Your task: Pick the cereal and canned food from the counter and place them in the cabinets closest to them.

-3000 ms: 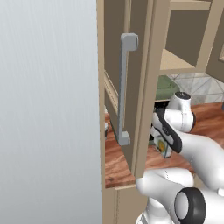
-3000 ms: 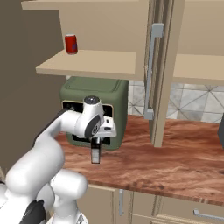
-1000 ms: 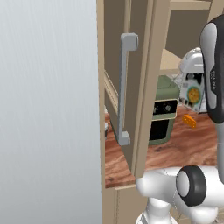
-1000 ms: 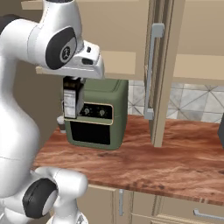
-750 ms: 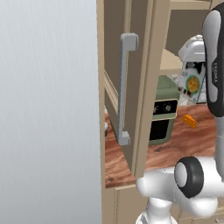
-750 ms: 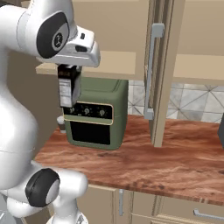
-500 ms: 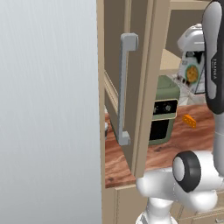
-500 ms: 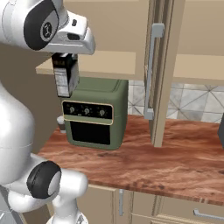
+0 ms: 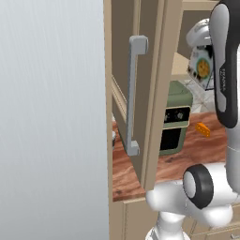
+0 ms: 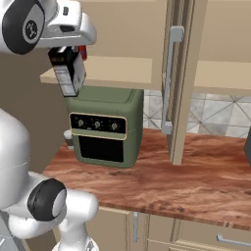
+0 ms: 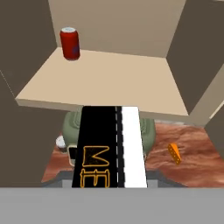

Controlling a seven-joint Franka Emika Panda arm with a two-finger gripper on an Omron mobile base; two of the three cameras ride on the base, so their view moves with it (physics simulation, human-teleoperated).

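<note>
Up high in the left base view: small black cereal box with a round yellow-orange picture (image 9: 202, 69), tilted, hanging just under the white hand at the top of the arm, in front of the pale shelf of the tan wooden wall cabinet (image 9: 180, 65). Gripper itself hidden behind the white arm link here. Below, olive-green countertop oven with a dark door (image 9: 174, 121) on the reddish-brown wood-grain counter (image 9: 187, 154); small orange wedge (image 9: 202, 129) lying on the wood to the oven's right. Open cabinet door with long grey bar handle (image 9: 133, 93) standing edge-on in the foreground.

Right base view: two-finger gripper (image 10: 67, 53) pointing down from the white hand, jaws clamped on the top of the cereal box (image 10: 67, 72). Box hanging tilted, white panel facing the camera, lower end below the front edge of the shelf and above the oven's (image 10: 104, 124) top left corner, well clear of the counter (image 10: 162, 181). Glimpse of red behind the hand at shelf height. Grey bar handle (image 10: 169, 78) on the door to the right.

Hand view: box (image 11: 109, 146) running up from between the fingertips, black face with orange outlined lettering, white strip along its right side. Beyond it, the shelf (image 11: 105, 83) bare in front, a red cylindrical can (image 11: 70, 43) upright at the back left. Oven top (image 11: 70, 127) peeking out either side of the box; orange wedge (image 11: 174, 153) on the counter to the right.
</note>
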